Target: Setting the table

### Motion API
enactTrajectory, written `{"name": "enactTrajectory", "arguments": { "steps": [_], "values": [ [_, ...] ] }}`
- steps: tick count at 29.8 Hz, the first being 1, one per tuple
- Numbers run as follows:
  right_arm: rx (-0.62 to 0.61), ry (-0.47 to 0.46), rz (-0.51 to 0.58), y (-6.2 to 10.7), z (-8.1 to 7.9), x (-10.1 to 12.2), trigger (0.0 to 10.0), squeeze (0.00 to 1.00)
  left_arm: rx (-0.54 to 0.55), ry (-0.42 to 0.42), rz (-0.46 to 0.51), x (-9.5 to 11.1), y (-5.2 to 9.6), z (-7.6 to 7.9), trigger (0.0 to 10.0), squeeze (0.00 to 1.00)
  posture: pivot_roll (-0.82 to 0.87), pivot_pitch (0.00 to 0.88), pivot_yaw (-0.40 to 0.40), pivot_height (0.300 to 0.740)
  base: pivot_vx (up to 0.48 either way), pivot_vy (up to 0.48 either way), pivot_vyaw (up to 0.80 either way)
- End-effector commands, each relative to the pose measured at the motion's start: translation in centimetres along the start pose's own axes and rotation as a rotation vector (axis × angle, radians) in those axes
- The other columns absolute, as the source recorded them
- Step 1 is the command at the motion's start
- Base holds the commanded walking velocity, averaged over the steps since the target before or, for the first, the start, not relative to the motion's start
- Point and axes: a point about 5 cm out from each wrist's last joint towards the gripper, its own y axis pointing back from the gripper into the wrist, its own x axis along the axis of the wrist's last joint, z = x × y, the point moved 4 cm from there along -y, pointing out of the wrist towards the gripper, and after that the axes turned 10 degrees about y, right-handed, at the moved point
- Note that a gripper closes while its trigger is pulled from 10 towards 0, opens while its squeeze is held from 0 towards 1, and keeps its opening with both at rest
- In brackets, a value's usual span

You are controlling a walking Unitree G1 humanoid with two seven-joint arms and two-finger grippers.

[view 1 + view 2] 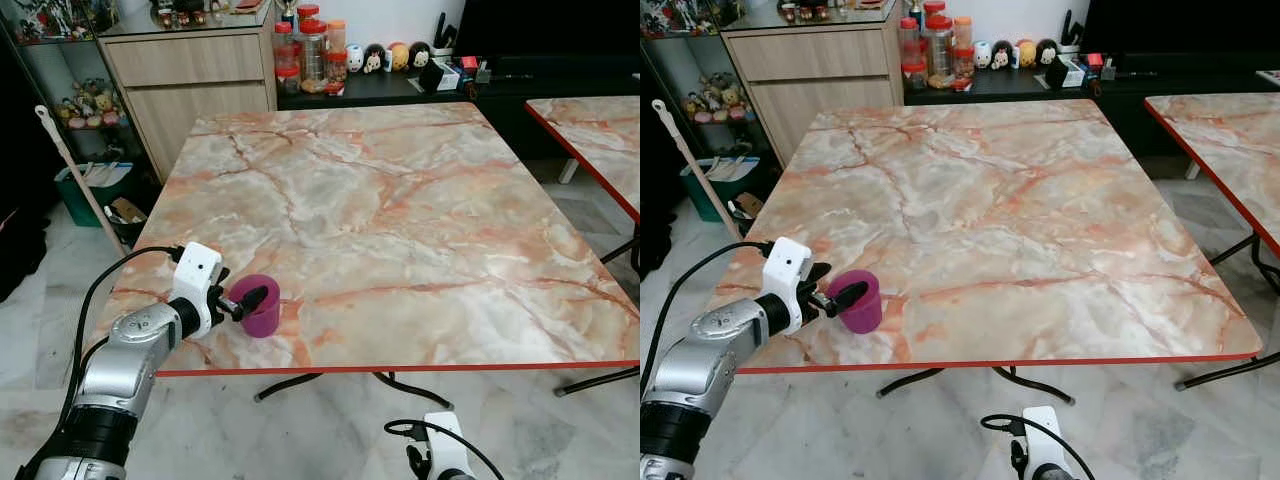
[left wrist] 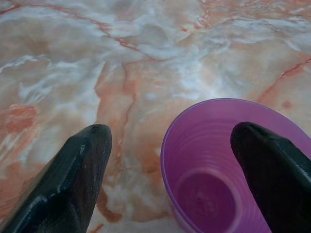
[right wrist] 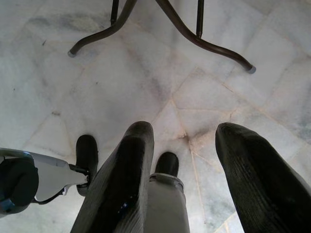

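Observation:
A purple plastic cup (image 1: 262, 305) stands upright and empty on the marble table (image 1: 420, 200), close to its front left corner and the red front edge. My left gripper (image 1: 241, 291) is at the cup's rim, open. In the left wrist view one black finger (image 2: 77, 174) is outside the cup (image 2: 209, 179) over the tabletop, apart from its wall. The other finger (image 2: 272, 170) reaches over the cup's mouth. My right gripper (image 3: 183, 130) hangs low in front of the table over the floor, open and holding nothing.
A second marble table (image 1: 600, 140) stands to the right across a narrow gap. Behind are a wooden cabinet (image 1: 190, 80), jars (image 1: 310, 50) and figurines on a dark console. A broom handle (image 1: 75, 170) and a green bin (image 1: 85, 195) sit at the left. Table legs (image 3: 194, 34) cross the tiled floor.

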Motion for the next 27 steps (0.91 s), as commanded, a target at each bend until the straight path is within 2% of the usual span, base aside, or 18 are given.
{"name": "enactTrajectory", "arguments": {
  "steps": [1, 2, 3, 27],
  "values": [
    [-0.001, -0.003, -0.003, -0.02, 0.04, 0.04, 10.0, 0.00, -0.016, -0.001, -0.003, -0.02, -0.25, 0.25, 5.5, 0.00, 0.03, 0.000, 0.028, 0.740, 0.000, 0.000, 0.00],
    [-0.001, -0.003, -0.004, -0.02, 0.05, 0.02, 10.0, 0.00, -0.017, 0.000, -0.002, -0.02, -0.26, 0.26, 5.5, 0.00, 0.03, 0.000, 0.028, 0.740, 0.000, 0.000, 0.00],
    [-0.001, -0.003, -0.004, -0.02, 0.04, 0.02, 10.0, 0.00, -0.019, 0.002, -0.001, -0.02, -0.27, 0.30, 0.2, 0.00, 0.03, 0.000, 0.028, 0.740, 0.000, 0.000, 0.00],
    [0.001, -0.003, 0.001, -0.04, -0.13, 0.13, 10.0, 0.00, -0.039, 0.009, 0.018, 0.25, -0.30, 0.66, 0.0, 0.00, 0.03, 0.000, 0.029, 0.740, 0.000, 0.000, 0.00]
  ]
}}
